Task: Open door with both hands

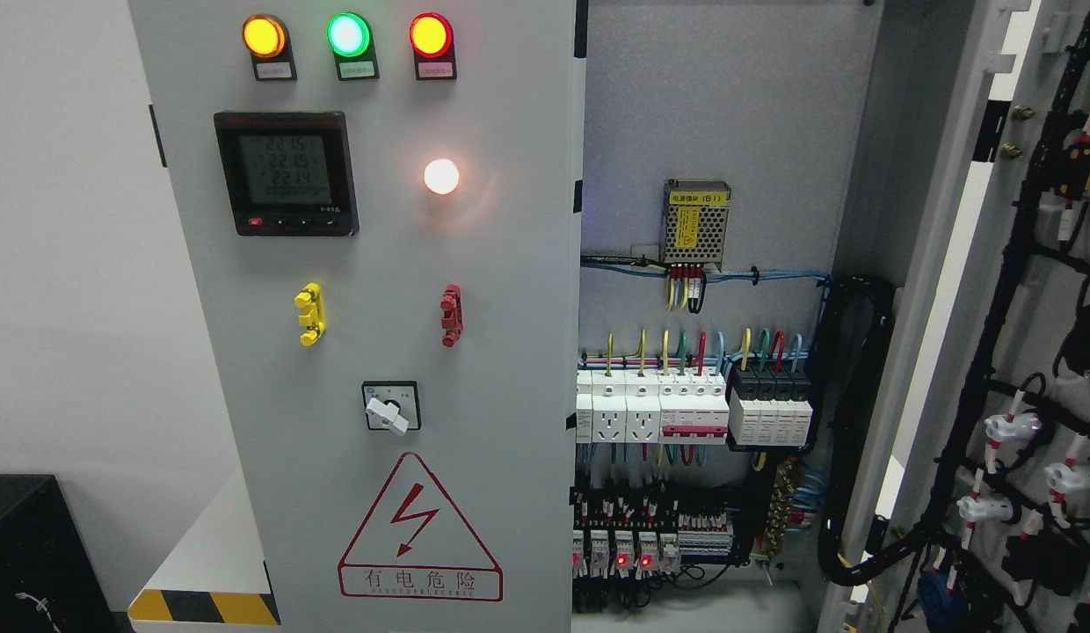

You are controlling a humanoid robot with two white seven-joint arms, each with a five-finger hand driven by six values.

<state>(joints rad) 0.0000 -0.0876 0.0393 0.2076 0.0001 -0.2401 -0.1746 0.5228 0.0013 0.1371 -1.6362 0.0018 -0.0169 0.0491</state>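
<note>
Fingers unseen; right door [1028,369] open, left door [378,290] shut.

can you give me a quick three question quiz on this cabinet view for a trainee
1. True or false: the right door is swung open, showing wiring on its inner face.
2. Multiple choice: on the left door, which lamp sits between the other two in the top row? A) orange lamp B) green lamp C) red lamp
3. Fill in: the white rotary switch sits directly above the red ______ sign.

Key: 1 true; 2 B; 3 warning triangle. Neither robot hand is in view.
</note>
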